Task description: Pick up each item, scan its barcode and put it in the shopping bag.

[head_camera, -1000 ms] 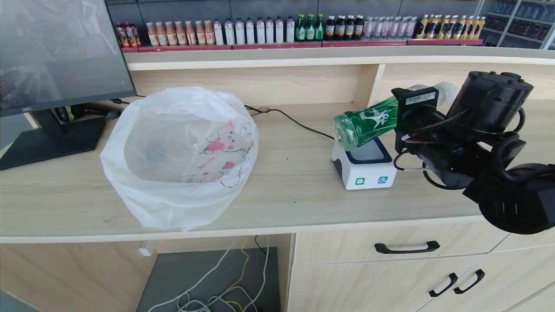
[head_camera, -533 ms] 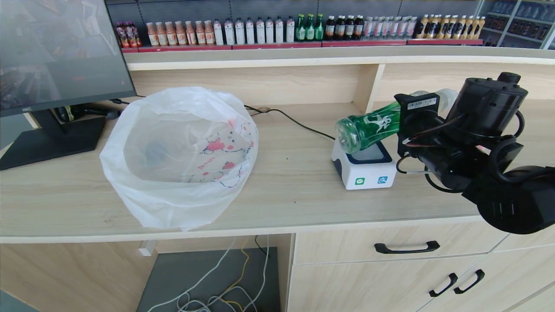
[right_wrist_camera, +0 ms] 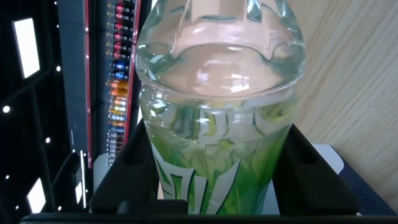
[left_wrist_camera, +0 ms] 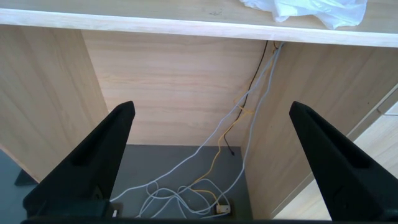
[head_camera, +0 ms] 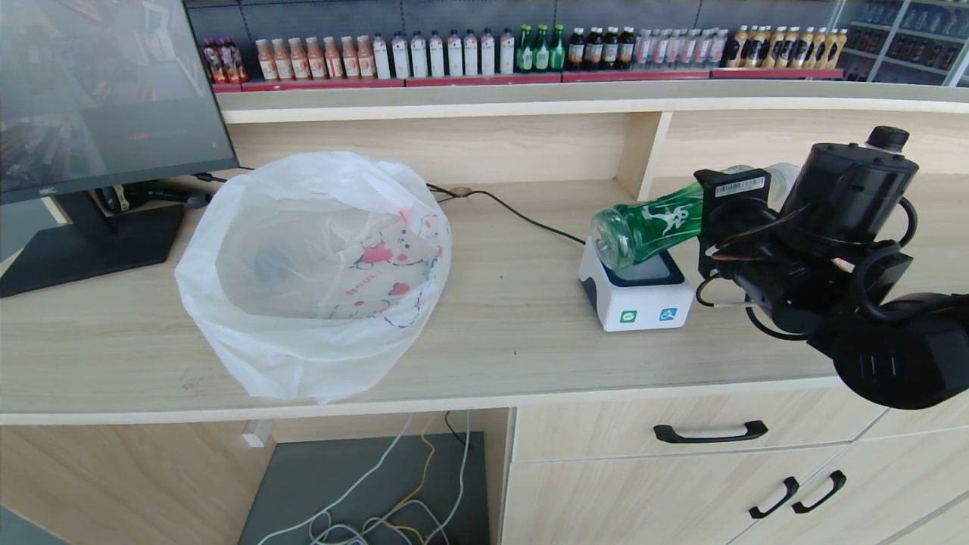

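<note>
A clear bottle with a green label (head_camera: 651, 223) lies nearly level in the air, its base just above the window of the white scanner (head_camera: 637, 295) on the counter. My right gripper (head_camera: 715, 219) is shut on the bottle around its middle; in the right wrist view the bottle (right_wrist_camera: 217, 124) sits between the two dark fingers (right_wrist_camera: 134, 168). The white shopping bag (head_camera: 314, 272) stands open on the counter to the left, with a pink cartoon print on it. My left gripper (left_wrist_camera: 214, 162) hangs open below the counter edge, holding nothing.
A monitor (head_camera: 98, 91) on its stand is at the far left. A black cable (head_camera: 515, 212) runs across the counter behind the scanner. An upright shelf divider (head_camera: 643, 144) stands behind the bottle. Loose cables (left_wrist_camera: 205, 180) hang under the counter.
My right gripper has carried the bottle slightly right and down, closer to the scanner's window. The bag and scanner have not moved.
</note>
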### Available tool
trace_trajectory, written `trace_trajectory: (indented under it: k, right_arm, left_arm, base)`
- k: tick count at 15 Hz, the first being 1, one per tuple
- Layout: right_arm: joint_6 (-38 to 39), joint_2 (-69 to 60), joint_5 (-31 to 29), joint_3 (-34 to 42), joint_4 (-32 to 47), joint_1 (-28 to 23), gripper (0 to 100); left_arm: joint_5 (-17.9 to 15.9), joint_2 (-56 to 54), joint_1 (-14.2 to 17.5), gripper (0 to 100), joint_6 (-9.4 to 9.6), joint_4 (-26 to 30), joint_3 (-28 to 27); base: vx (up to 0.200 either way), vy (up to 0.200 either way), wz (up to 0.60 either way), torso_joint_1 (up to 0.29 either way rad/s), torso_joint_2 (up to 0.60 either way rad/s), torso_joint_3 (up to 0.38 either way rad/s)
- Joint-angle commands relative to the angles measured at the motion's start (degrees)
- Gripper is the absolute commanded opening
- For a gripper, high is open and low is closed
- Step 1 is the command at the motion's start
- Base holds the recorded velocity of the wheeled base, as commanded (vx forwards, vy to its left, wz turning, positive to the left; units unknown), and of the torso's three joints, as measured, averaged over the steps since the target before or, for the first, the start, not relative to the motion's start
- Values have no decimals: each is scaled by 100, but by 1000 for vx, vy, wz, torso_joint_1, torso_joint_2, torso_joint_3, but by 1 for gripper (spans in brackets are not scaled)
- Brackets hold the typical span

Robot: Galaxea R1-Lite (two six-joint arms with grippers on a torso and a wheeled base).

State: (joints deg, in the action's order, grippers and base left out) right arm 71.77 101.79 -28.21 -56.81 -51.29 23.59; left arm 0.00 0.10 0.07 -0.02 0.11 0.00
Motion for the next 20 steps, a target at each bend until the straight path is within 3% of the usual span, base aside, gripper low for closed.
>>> trace_trajectory:
  k: [1,8,13,17,20]
  right_arm:
    - [4,16,0,12,5,5,0]
    - [-14,-45,0,-58,5,23,0]
    - [-462,-204,-18,-94,5,208,0]
    - [-1877,-397,-79,-445,-145,814,0]
    - [-3670,-248,-273,-463,-778,1227,0]
  left_arm:
    - [0,-1,1,100,-6,-2,0]
    - [0,-1,-7,100,2,-2,0]
    - [0,-1,1,100,-6,-2,0]
    - [0,-1,1,100,2,-2,0]
    - [0,-1,1,100,2,-2,0]
  base:
    - [0,0,0,0,0,0]
    - [0,0,0,0,0,0]
    - [0,0,0,0,0,0]
    - [0,0,0,0,0,0]
    - [0,0,0,0,0,0]
